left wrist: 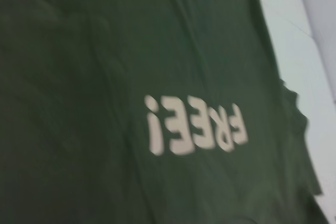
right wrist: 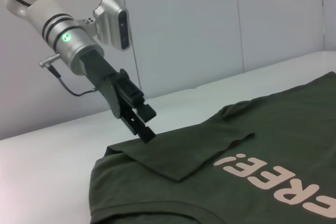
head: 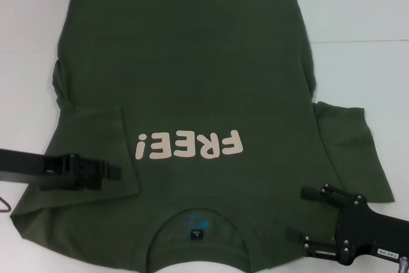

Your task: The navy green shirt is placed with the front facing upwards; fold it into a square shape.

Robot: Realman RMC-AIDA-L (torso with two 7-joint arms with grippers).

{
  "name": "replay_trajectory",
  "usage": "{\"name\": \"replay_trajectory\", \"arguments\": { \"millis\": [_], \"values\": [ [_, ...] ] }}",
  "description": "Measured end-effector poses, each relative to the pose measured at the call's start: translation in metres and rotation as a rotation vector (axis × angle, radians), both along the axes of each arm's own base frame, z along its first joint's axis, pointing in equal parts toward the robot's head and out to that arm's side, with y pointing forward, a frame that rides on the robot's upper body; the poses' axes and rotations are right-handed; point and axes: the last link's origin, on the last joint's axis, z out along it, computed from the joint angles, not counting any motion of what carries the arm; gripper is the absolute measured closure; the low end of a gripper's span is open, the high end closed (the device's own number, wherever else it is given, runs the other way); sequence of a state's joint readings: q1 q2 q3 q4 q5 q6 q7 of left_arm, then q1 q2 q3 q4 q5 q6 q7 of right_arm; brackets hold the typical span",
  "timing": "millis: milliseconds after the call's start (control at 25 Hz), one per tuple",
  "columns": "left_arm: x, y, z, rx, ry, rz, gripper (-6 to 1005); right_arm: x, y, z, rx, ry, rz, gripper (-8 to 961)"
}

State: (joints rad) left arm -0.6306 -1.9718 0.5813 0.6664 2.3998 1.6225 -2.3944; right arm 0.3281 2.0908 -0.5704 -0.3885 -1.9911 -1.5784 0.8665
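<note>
From my head camera, the dark olive-green short-sleeved cotton shirt (head: 185, 94) lies face up on the white surface (head: 358, 4), collar near me and hem at the far side, so the cream "FREE!" chest print (head: 190, 145) reads upside down. Its left sleeve (head: 96, 139) is already folded inward over the body, while the right sleeve (head: 351, 151) spreads out flat. My left pincer (head: 115, 172) hovers over that folded sleeve at the near left, probably because it has just laid it there; here I cannot tell how its fingers stand. My right pincer (head: 297, 215) waits at the near right by the collar, open and holding nothing, I judge ready for the other sleeve.

My left wrist camera looks at a slant down on green cloth and the print (left wrist: 197, 129), with the bare surface (left wrist: 315, 77) beyond the shirt's right edge.

My right wrist camera looks across at my left pincer (right wrist: 143, 128): its tips look partly open, hovering above the folded sleeve.
</note>
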Motion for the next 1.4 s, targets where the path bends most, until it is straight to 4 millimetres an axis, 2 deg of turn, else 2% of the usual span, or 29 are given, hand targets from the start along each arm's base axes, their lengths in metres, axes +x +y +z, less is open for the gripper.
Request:
{"name": "replay_trajectory", "arguments": {
  "millis": [160, 320, 520, 560, 600, 720, 1000, 1240, 1280, 1400],
  "values": [
    [0.008, -0.004, 0.001, 0.007, -0.069, -0.063, 321, 0.000, 0.001, 0.001, 0.003, -0.002, 0.004, 55],
    [0.015, -0.005, 0.012, 0.103, -0.164, -0.178, 320, -0.003, 0.003, 0.003, 0.005, 0.021, 0.002, 54],
    [0.012, -0.015, 0.019, 0.246, -0.198, -0.369, 319, -0.008, 0.011, 0.019, -0.041, 0.121, -0.107, 54],
    [0.008, -0.019, 0.019, 0.286, -0.172, -0.412, 319, -0.009, 0.020, 0.029, -0.089, 0.146, -0.201, 54],
    [0.008, -0.020, 0.018, 0.298, -0.161, -0.424, 318, -0.009, 0.020, 0.029, -0.089, 0.146, -0.201, 54],
    [0.004, -0.026, 0.017, 0.323, -0.104, -0.484, 311, -0.010, 0.037, 0.046, -0.188, 0.154, -0.370, 54],
    [0.004, -0.042, 0.017, 0.374, -0.071, -0.687, 290, -0.027, 0.076, 0.085, -0.359, 0.062, -0.652, 57],
    [0.004, -0.045, 0.017, 0.385, -0.051, -0.745, 229, -0.038, 0.111, 0.114, -0.352, -0.001, -0.920, 60],
    [0.004, -0.046, 0.016, 0.386, -0.048, -0.758, 225, -0.039, 0.123, 0.119, -0.319, -0.041, -0.980, 60],
    [0.004, -0.046, 0.014, 0.388, -0.036, -0.781, 212, -0.037, 0.132, 0.123, -0.279, -0.096, -1.034, 61]
  ]
}}
